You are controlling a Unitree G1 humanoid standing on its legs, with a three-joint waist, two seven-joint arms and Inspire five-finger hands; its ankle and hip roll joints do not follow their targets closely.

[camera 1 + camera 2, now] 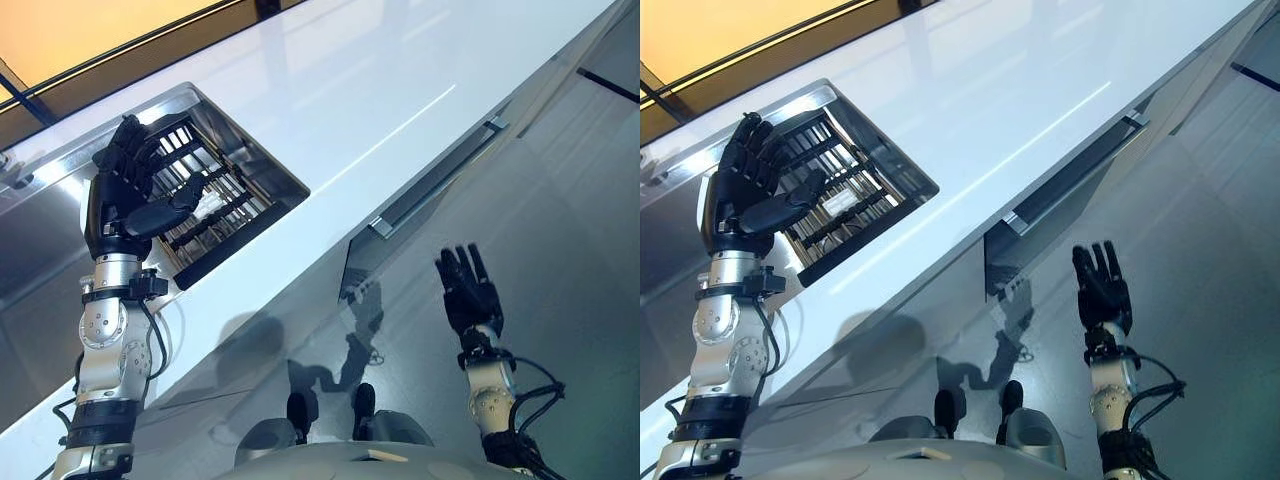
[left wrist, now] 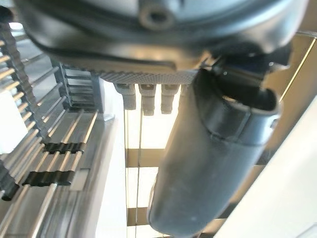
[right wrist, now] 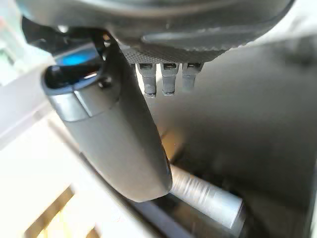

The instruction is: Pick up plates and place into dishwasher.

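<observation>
My left hand is raised in front of a sink set in the white counter, its fingers straight and its thumb spread, holding nothing. A dark wire rack lies in the sink, with a small white patch among its bars. My right hand is held up open below the counter edge, apart from the grey cabinet front. That front has a long silver handle and a dark gap at its left edge. The right wrist view shows a silver bar past my thumb.
The white counter runs diagonally from lower left to upper right. A dark window frame lines its far side. Glossy grey floor lies to the right of the cabinet fronts.
</observation>
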